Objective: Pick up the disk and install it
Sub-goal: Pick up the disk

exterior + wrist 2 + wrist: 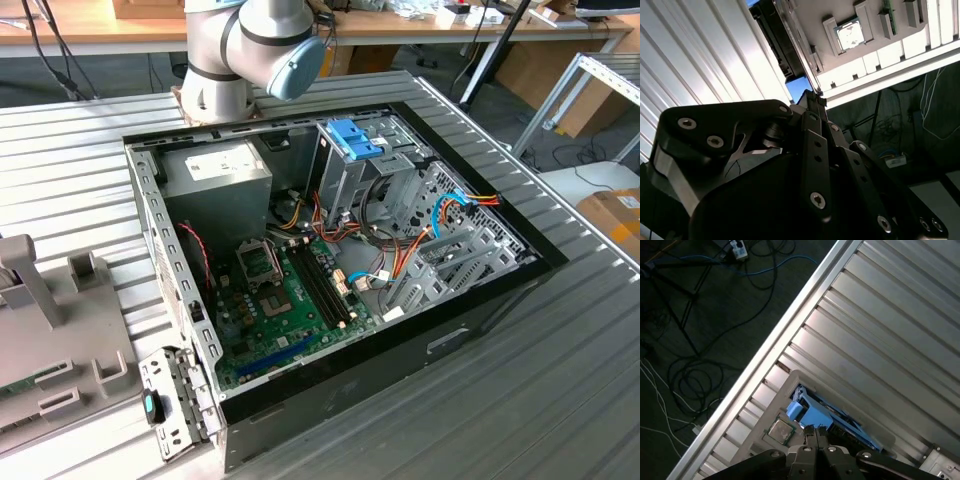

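step: picking up, install not begun | gripper (816,431) pinching the disk (816,412) at its blue rail, fingers drawn together, grip judged | disk standing in grey holder (771,412) beside CPU chip (780,431), outside PC case (470,320) | next calling for a straight, clear lift

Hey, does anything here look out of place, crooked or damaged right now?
Nothing stands out. The computer case lies open on the ribbed table, its cables loose but inside it, nothing spilled. In the first wrist view the gripper is at the disk, which sits in its grey holder.
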Controlling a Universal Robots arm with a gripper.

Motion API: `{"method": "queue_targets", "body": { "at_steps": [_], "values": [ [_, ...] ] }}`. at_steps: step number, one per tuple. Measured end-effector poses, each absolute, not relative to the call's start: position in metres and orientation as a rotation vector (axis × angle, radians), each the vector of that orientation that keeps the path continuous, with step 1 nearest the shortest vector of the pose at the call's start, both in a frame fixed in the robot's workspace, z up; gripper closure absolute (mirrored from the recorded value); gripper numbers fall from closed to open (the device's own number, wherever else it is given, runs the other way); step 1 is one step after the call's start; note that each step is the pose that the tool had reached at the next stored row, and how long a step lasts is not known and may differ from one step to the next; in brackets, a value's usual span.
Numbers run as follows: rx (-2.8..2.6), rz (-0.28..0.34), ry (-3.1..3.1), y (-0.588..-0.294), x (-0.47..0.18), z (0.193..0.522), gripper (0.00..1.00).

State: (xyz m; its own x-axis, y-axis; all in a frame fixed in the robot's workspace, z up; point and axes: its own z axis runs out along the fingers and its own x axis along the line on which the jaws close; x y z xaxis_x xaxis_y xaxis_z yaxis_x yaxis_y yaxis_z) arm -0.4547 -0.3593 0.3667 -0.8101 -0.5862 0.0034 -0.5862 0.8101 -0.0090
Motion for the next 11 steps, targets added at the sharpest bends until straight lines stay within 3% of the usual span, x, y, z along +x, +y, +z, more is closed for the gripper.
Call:
{"method": "queue_targets", "body": {
  "at_steps": [11],
  "values": [
    [1.102, 0.015, -2.942, -0.3593, -0.4547, 0.3667, 0.89]
  ]
}}
